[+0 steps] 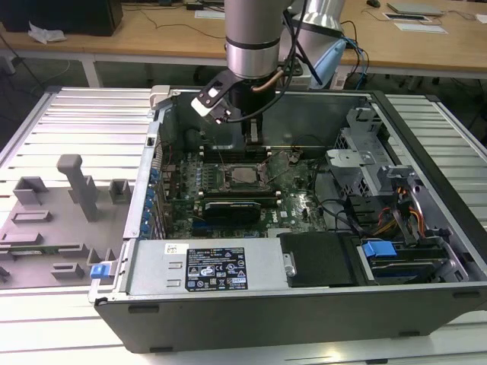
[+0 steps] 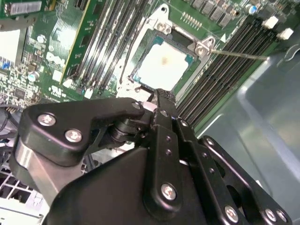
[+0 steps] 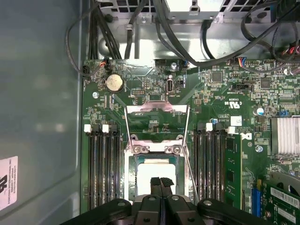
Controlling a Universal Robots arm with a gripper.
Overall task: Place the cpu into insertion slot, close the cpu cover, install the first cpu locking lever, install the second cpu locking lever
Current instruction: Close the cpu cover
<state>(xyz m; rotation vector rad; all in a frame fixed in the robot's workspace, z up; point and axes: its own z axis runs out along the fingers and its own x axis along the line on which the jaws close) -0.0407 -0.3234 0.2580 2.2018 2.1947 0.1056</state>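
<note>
The cpu (image 3: 150, 168) lies flat in the insertion slot (image 3: 132, 174), its pale metal top showing in both wrist views (image 2: 164, 65) and in the exterior view (image 1: 245, 176). The cpu cover (image 3: 157, 109), a silvery frame with a square window, stands raised on its hinge beyond the slot. A thin locking lever (image 2: 239, 55) sticks out unlatched beside the slot; it also shows in the first wrist view (image 3: 190, 166). My gripper (image 3: 161, 183) hangs just over the cpu's near edge, shut with nothing between the fingers. It is also in the exterior view (image 1: 252, 137).
Black memory slots (image 3: 101, 168) flank the socket on both sides. A long black card (image 1: 232, 207) lies in front of it, then the power supply (image 1: 221, 266). Drive cage (image 1: 365, 152), cables (image 3: 187, 42) and case walls (image 3: 42, 93) hem in the board.
</note>
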